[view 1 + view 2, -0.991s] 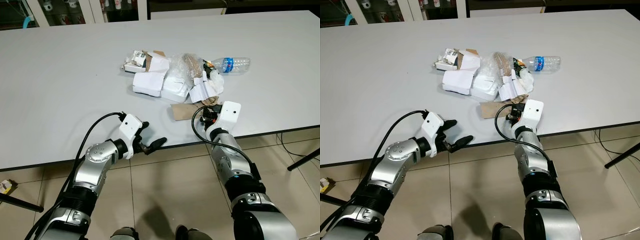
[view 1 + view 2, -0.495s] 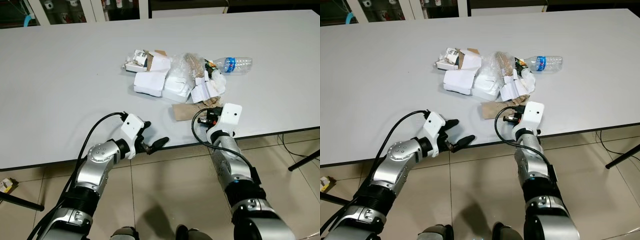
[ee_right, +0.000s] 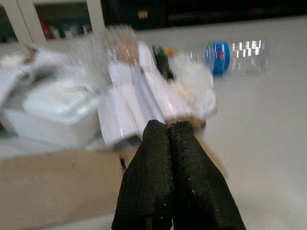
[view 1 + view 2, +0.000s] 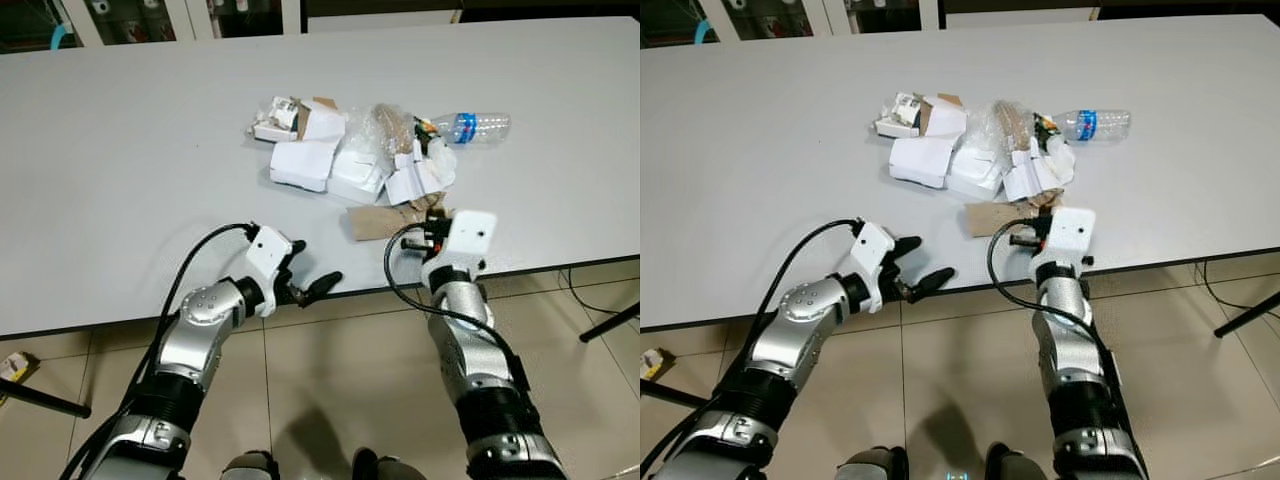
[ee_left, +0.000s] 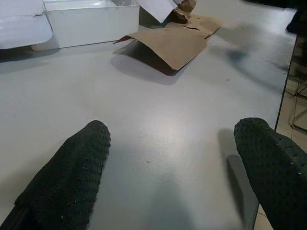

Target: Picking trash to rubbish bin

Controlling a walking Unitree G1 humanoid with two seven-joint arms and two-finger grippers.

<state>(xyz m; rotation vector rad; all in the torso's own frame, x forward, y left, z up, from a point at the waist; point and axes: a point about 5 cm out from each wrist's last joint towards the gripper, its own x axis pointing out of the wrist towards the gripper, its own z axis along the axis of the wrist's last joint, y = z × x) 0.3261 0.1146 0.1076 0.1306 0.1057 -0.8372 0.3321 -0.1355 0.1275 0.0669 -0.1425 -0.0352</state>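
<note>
Hovered at the near table edge, beside the trash heap.

Right gripper [image 3: 169,132] pressed fingers together, clenched on nothing visible, tips just at the brown cardboard piece [image 4: 378,220] on the near side of the trash pile [image 4: 360,160]. Left gripper [image 5: 168,158] spread wide and empty, low over the grey table [image 4: 120,150] by its near edge, well apart from the pile. Piled mid-table: white boxes [image 4: 303,165], crumpled clear plastic, and a clear bottle [image 4: 478,126] with a blue label lying at the heap's right end.
</note>
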